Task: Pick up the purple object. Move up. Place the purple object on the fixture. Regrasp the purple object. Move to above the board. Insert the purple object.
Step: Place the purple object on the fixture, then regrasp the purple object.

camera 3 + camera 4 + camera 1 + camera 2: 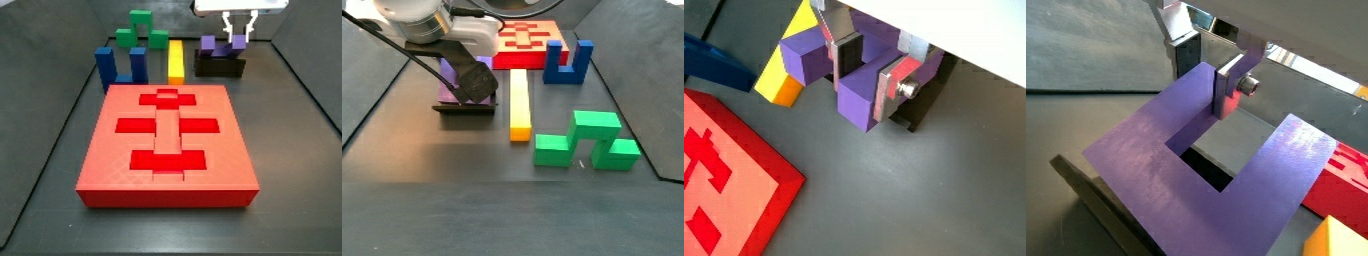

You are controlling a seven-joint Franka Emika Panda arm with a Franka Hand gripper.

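Placing the block on the fixture looked like the step in hand, going by how things sat. The gripper [238, 34] was down at the fixture [222, 68], back right of the board [167, 140], with the purple block [221, 45] being lowered the last bit onto the fixture, prongs up.

In both wrist views one silver finger [1229, 85] sat flat against the outside of a prong and the other finger [847, 52] was in the gap between the prongs, so it was pinching just one prong. Pads looked to be touching purple on both sides, so I'd call it clamped on the block, though I couldn't tell how hard.

To do this step well, I'd say: keep the pads square on the prong's flat faces, not riding a corner, and grab deep enough that the block can't pivot. Then set the block down on the fixture so the base doesn't snag the bracket wall, and open the gripper. A crooked grip would probably show up later at the board's recesses [166, 125], which look like a snug fit.

As for containers, none really.
- The fixture was the nearest thing, and it was about to hold only the purple block.
- The board's dark red recesses were all bare, as far as a side view showed.
- The blue block [119, 66], yellow bar [175, 60] and green piece [140, 30] just sat loose on the floor, apart from the fixture.
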